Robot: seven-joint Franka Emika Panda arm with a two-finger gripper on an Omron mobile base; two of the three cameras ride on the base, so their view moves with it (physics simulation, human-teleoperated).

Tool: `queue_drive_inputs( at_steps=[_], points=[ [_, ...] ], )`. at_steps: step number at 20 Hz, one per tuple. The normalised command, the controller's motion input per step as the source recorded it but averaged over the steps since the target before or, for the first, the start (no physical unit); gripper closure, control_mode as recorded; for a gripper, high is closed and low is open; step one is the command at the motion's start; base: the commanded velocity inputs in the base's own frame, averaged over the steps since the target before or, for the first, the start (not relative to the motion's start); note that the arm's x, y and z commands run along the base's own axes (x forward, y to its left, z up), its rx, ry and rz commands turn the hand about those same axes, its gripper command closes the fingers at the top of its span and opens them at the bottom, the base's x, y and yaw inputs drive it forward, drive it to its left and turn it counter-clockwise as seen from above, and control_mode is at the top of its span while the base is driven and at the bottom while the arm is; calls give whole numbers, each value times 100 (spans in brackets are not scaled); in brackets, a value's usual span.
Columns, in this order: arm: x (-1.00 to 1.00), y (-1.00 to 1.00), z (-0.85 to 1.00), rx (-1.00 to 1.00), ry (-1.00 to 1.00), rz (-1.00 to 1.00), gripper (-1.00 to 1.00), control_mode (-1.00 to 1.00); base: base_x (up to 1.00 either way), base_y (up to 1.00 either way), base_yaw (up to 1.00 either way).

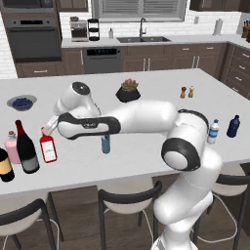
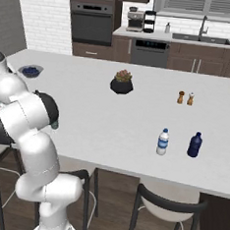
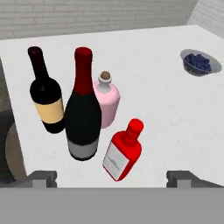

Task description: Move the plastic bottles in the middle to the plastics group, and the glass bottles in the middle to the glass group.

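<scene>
Hand view looks down on four bottles standing close at the counter's (image 3: 153,96) corner: a tall dark wine bottle (image 3: 82,109) with red foil on its neck, a flat red bottle (image 3: 123,151) with a white label standing just beside it, a squat pink flask (image 3: 107,101) with a cork behind them, and a dark bottle with a yellowish label (image 3: 46,94) at the side. A glass bowl (image 3: 200,62) of dark berries sits well apart, toward the far edge. The gripper (image 3: 112,178) hangs spread wide above the red bottle, its two fingertips (image 3: 43,177) clear of everything — nothing pinched.

From the left base view, a small light-blue water bottle (image 1: 105,143) stands alone mid-counter, partly behind the arm. Near the other end stand a whitish clear water bottle (image 2: 162,142) and a navy bottle (image 2: 194,145), side by side but apart. The smooth white counter lies open between the two clusters, with a potted plant (image 2: 122,82) and two shakers (image 2: 185,98) further back.
</scene>
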Motion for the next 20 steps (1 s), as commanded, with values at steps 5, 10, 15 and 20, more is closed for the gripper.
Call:
queue_drive_inputs(
  at_steps=[5,10,15,20],
  points=[
    [-43,-80,3,0,15,-12,-100,-100,0,0,0],
    [-22,-94,0,0,21,-20,-100,-100,0,0,0],
    [-2,-90,-7,-5,17,-28,-100,-100,0,0,0],
    [0,-64,-21,-20,9,-28,-100,-100,0,0,0]
  ],
)
